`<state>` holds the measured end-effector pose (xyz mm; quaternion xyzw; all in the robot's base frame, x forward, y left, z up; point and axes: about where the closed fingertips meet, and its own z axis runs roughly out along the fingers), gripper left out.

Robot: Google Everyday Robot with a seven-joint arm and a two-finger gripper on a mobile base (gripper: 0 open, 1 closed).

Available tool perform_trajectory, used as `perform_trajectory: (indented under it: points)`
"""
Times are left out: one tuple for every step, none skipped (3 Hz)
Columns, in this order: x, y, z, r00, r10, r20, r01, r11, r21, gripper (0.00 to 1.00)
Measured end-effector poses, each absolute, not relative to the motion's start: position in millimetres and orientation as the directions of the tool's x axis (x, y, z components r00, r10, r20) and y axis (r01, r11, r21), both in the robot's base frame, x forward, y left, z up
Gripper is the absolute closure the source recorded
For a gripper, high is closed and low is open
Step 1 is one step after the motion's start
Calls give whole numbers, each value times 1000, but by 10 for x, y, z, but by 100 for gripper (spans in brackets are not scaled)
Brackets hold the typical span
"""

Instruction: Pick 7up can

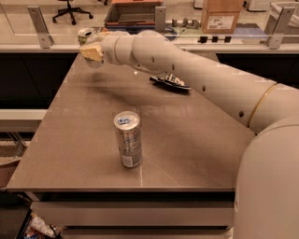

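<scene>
The 7up can (87,35), short with a pale body and silver top, is at the far left corner of the table, held clear of the surface. My gripper (92,52) is shut on it, with a cream finger pad (91,51) across the can's body, hiding most of it. My white arm (196,79) reaches in from the right across the table's back.
A taller slim silver can with a blue tab (128,139) stands upright at the front middle of the grey table (196,154). A dark flat packet (170,81) lies under the arm. Behind the table are a counter rail, a cardboard box (222,14) and an office chair (70,9).
</scene>
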<state>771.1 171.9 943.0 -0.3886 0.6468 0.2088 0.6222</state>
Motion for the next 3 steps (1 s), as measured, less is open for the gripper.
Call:
perform_trajectory:
  points:
    - [7691,1660,9620,113,-239,-964,-750,617,-241,100]
    - [7685,1625,9881,167,-248,-954,-732,617,-288,100]
    - [7685,1625,9886,168,-248,-954,-732,617,-289,100]
